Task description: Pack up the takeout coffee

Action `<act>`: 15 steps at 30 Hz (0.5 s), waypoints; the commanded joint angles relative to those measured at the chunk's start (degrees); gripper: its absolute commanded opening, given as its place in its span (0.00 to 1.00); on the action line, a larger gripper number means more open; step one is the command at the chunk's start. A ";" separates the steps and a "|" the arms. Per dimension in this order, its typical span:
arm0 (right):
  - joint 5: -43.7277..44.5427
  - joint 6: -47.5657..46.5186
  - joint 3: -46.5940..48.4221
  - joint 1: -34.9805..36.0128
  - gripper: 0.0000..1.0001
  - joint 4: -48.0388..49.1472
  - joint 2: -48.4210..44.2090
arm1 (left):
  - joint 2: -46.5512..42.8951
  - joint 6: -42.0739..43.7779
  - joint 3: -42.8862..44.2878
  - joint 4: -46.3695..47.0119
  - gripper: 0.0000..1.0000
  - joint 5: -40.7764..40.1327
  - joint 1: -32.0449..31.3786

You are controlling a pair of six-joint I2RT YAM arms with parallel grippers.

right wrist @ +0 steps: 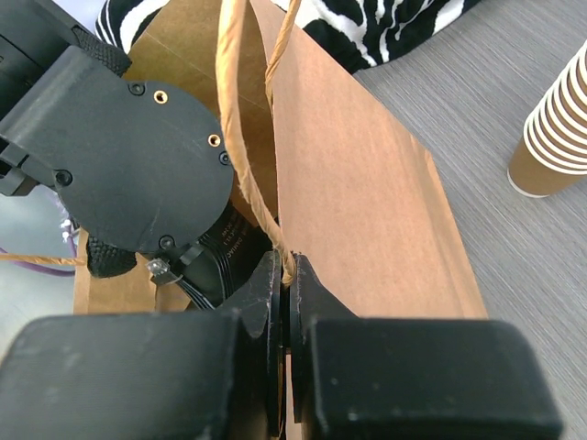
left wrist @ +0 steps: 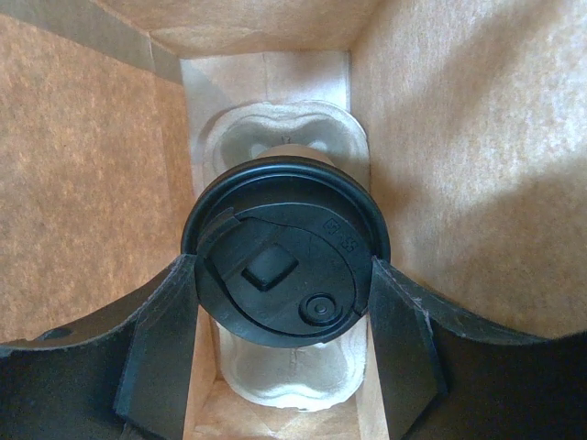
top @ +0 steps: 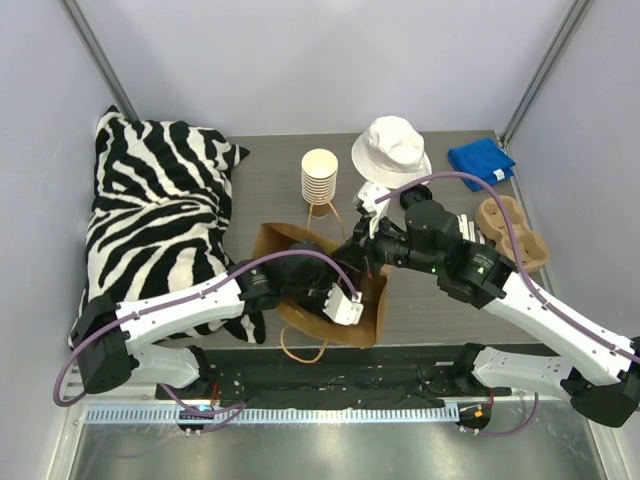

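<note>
The takeout coffee (left wrist: 284,247), a cup with a black lid, sits between my left gripper's fingers (left wrist: 165,357) inside the brown paper bag (left wrist: 459,137). My left gripper (left wrist: 284,316) is shut on the cup just under the lid. Below it, a pale moulded cup tray (left wrist: 284,380) lies on the bag's bottom. In the top view my left gripper (top: 345,303) reaches into the bag (top: 372,318), and the cup is hidden there. My right gripper (right wrist: 289,280) is shut on the bag's rim at the base of its paper handle (right wrist: 234,119); in the top view it (top: 362,256) is at the bag's far edge.
A stack of lidless paper cups (top: 320,180) stands behind the bag and also shows in the right wrist view (right wrist: 555,137). A white bucket hat (top: 392,148), a blue cloth (top: 481,160) and a brown pulp carrier (top: 512,232) lie at the right. A zebra-print pillow (top: 150,220) fills the left.
</note>
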 commanded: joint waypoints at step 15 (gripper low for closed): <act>-8.31 4.06 1.79 -5.80 0.01 6.28 1.84 | 3.78 0.57 5.57 3.45 0.00 -4.62 0.64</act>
